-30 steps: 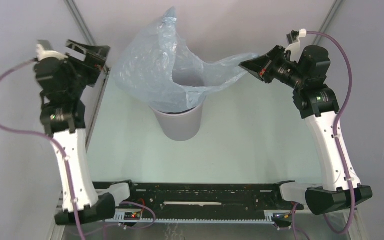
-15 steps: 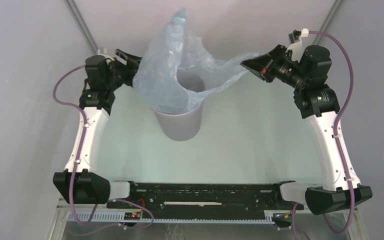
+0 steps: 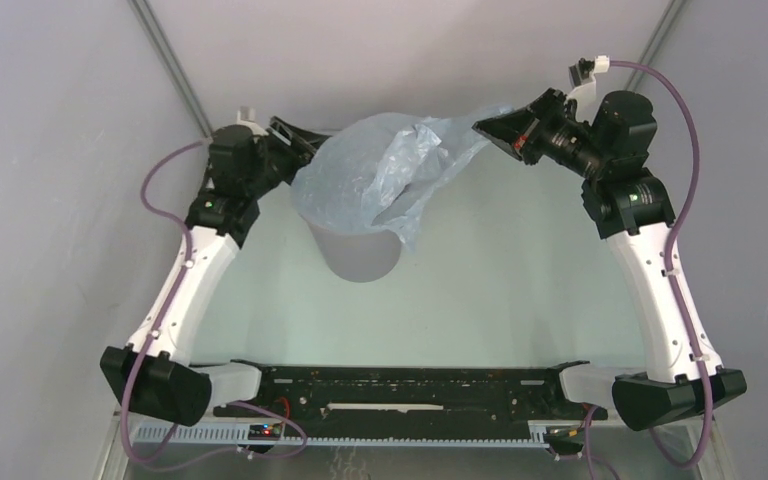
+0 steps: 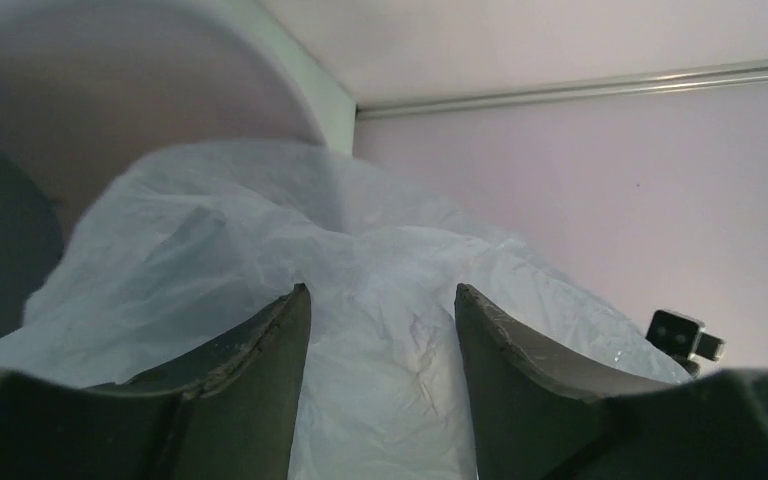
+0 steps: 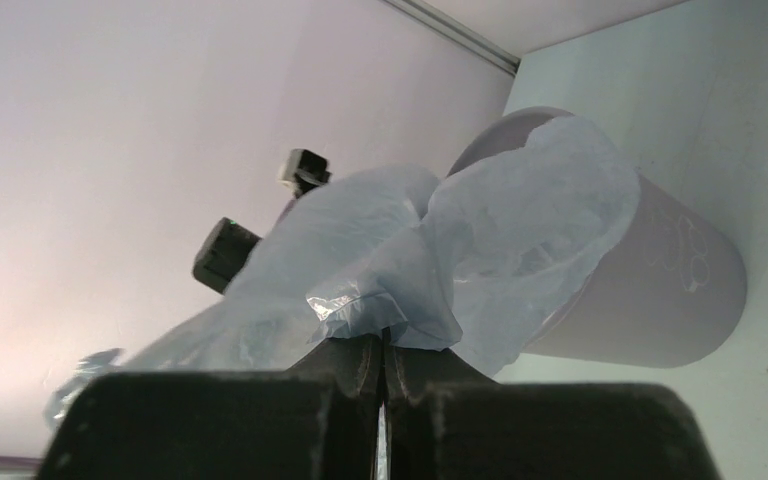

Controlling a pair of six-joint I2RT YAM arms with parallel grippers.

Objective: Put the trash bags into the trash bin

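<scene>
The pale blue-grey trash bag [image 3: 380, 175] lies bunched over the mouth of the grey trash bin [image 3: 360, 255] at the back middle of the table, with one flap hanging down the bin's front right side. My right gripper [image 3: 482, 124] is shut on a stretched corner of the bag [image 5: 390, 310], held up and to the right of the bin [image 5: 650, 290]. My left gripper [image 3: 310, 140] is open and presses against the bag's left side; bag plastic [image 4: 380, 340] fills the gap between its fingers [image 4: 260, 350].
The white table surface [image 3: 500, 280] spreads around the bin. Grey enclosure walls [image 3: 50, 150] stand close on both sides and behind. A black rail [image 3: 400, 395] runs along the near edge between the arm bases.
My left arm has swung in from the far left to the bag and pushed it down. The bag, standing tall before, now sits low over the bin. The right gripper has barely moved.
</scene>
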